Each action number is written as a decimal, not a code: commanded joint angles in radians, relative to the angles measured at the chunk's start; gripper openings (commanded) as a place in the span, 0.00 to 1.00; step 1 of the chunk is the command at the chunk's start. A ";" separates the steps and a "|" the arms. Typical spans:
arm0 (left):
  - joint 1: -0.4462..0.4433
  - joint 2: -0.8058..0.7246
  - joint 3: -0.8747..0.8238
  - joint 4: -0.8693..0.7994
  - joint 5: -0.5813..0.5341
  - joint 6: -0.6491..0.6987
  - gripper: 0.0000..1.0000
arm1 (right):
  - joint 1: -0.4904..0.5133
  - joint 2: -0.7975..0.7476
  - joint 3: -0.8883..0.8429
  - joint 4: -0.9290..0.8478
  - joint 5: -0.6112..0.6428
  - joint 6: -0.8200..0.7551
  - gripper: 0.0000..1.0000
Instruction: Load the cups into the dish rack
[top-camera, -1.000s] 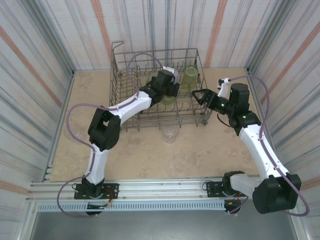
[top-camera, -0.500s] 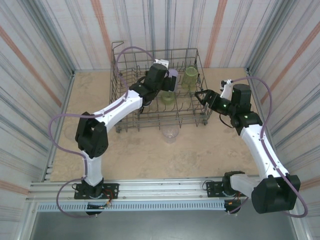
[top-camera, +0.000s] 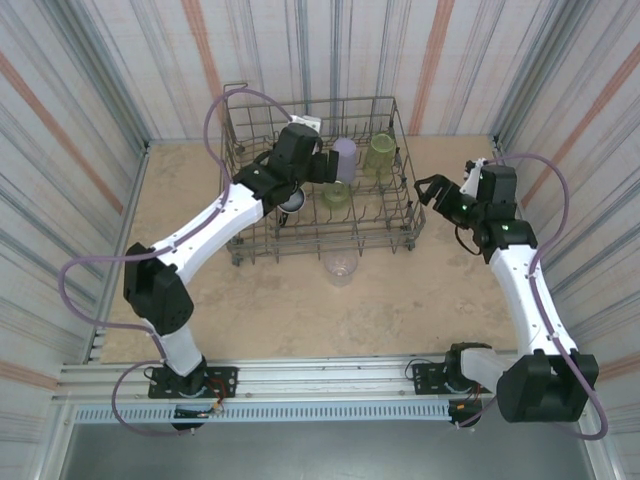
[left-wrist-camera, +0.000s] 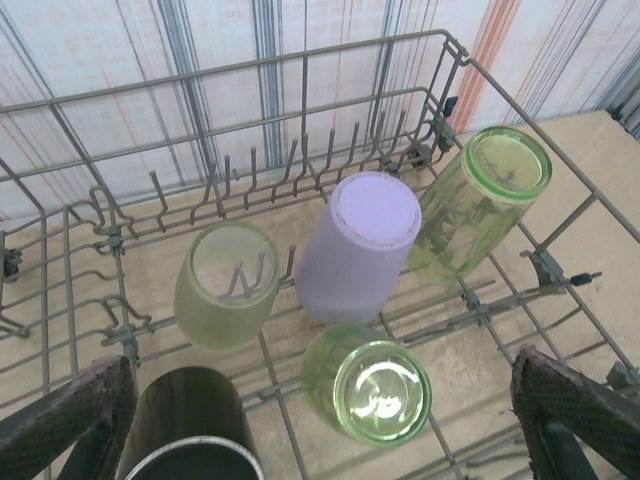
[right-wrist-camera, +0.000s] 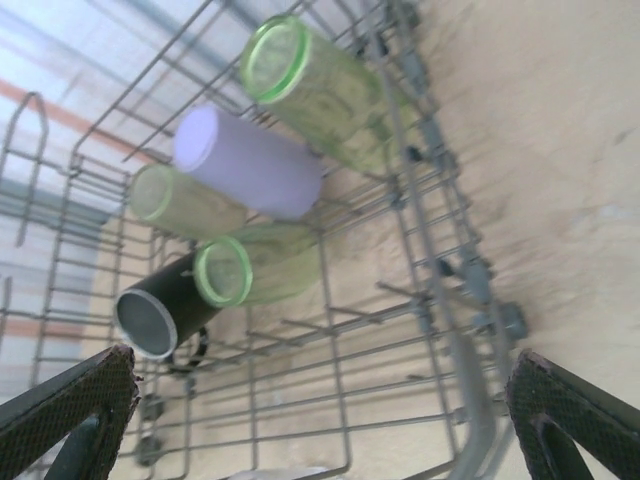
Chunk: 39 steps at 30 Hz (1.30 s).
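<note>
**Outstanding item: one clear cup, outside the rack**

Top external. We list the dish rack (top-camera: 310, 103) at the far middle of the tabletop (top-camera: 300, 320). It holds a lavender cup (top-camera: 344, 155), yellow-green cups (top-camera: 378, 155) and a dark cup (top-camera: 293, 203). One clear cup (top-camera: 340, 268) sits on the tabletop just beside the rack's near wall, outside it. It appears to stand upright, long axis vertical; which end is up we cannot tell. The left gripper (top-camera: 322, 170) hangs over the rack's interior, spread wide and empty. The right gripper (top-camera: 428, 192) hangs just outside the rack's right wall, equally wide and empty. From both, the clear cup lies back toward the arm bases. We judge the two about equally near. The right has open tabletop before it, while the left would have to come back over the near wall.

Left wrist. Its fingers (left-wrist-camera: 70, 420) stand far apart with nothing between them. Below lie five racked cups, tilted among the tines.

Right wrist. Its fingers (right-wrist-camera: 70, 400) are likewise wide. The same five cups appear from the rack's right side.
</note>
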 joint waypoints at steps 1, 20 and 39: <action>-0.005 -0.062 -0.027 -0.049 0.015 -0.032 0.99 | -0.017 0.045 0.062 -0.102 0.133 -0.068 0.99; 0.090 -0.270 -0.193 -0.096 0.063 -0.107 0.99 | -0.090 0.381 0.253 -0.169 0.400 -0.214 0.99; 0.136 -0.340 -0.221 -0.132 0.080 -0.163 0.99 | -0.150 0.601 0.355 -0.185 0.487 -0.301 0.98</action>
